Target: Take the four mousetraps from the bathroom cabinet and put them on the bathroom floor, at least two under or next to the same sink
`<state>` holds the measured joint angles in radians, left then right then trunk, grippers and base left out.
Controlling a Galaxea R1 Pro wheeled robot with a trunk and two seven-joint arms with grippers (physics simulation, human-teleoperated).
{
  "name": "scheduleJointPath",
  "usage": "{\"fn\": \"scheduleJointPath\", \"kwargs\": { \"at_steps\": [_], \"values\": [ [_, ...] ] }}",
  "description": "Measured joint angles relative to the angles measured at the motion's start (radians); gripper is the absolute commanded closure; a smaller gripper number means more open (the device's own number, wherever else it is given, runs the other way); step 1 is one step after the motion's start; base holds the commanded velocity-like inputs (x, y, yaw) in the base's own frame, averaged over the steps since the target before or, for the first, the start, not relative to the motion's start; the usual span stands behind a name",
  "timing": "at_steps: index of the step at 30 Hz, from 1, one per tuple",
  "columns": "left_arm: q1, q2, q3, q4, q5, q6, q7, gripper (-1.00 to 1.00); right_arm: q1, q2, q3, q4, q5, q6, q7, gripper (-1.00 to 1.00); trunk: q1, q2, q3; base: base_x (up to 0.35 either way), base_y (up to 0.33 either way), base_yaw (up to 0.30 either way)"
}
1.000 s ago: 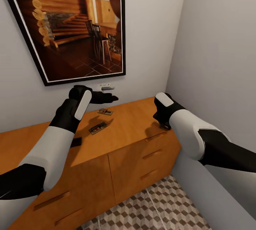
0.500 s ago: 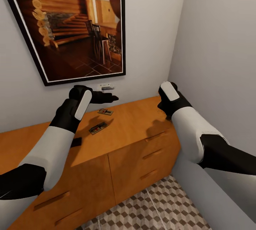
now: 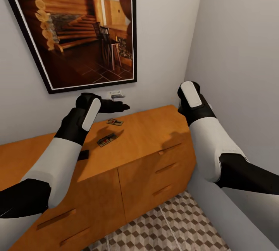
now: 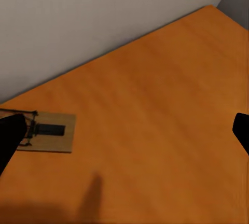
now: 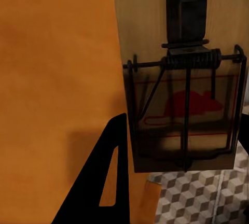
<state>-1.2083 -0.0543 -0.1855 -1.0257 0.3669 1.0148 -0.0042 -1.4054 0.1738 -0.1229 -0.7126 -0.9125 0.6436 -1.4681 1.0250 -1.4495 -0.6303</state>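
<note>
The right gripper (image 5: 179, 6) is gripping a mousetrap (image 5: 181, 110) by its two long sides, holding it off the cabinet (image 3: 147, 134) near the cabinet's right end. In the right wrist view the board's long axis is running along the fingers, with one end and the spring bar pointing down past the cabinet's front edge toward the bathroom floor (image 5: 207, 203). In my judgement, carrying it well means keeping the grip firm and the board level while swinging clear of that edge, then lowering it flat onto the tiles.

The left gripper (image 3: 116, 106) is hovering with its jaws spread and nothing between them over the back edge of the cabinet top. Two more traps (image 3: 115, 121) are lying near that edge, the nearer one (image 3: 107, 139) angled diagonally. A dark slip (image 3: 83, 154) beside the left forearm is possibly another trap.
</note>
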Motion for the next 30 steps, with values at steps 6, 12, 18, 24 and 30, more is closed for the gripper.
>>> {"fn": "scheduleJointPath", "kwargs": {
  "at_steps": [6, 12, 18, 24, 30],
  "values": [
    [0.000, -0.005, 0.000, 0.002, 0.000, 0.000, 0.000, -1.00, 0.001, 0.000, 0.000, 0.002, -0.001, 0.001, -0.006, 1.00, 0.000, 0.000, 0.000, -0.032, 0.000, 0.000],
    [0.000, -0.007, 0.001, 0.008, 0.000, 0.001, 0.000, -1.00, 0.001, 0.000, 0.000, 0.005, -0.001, 0.002, -0.006, 1.00, 0.001, 0.000, 0.000, -0.256, 0.000, 0.000],
    [0.000, -0.007, 0.002, 0.004, 0.000, 0.001, 0.001, -1.00, 0.013, 0.000, 0.001, 0.007, -0.001, 0.019, -0.004, 1.00, 0.000, 0.000, 0.000, -0.213, 0.000, 0.000],
    [0.000, -0.007, 0.003, -0.001, 0.001, 0.001, 0.001, -1.00, 0.019, 0.000, 0.001, 0.001, -0.016, 0.106, 0.005, 1.00, 0.000, 0.000, 0.000, -0.035, 0.000, 0.000],
    [0.000, -0.006, 0.006, 0.001, 0.001, 0.001, 0.001, -1.00, 0.019, 0.000, 0.002, -0.047, -0.112, 0.266, 0.011, 1.00, 0.000, 0.000, 0.000, -0.005, 0.000, 0.000]
  ]
}}
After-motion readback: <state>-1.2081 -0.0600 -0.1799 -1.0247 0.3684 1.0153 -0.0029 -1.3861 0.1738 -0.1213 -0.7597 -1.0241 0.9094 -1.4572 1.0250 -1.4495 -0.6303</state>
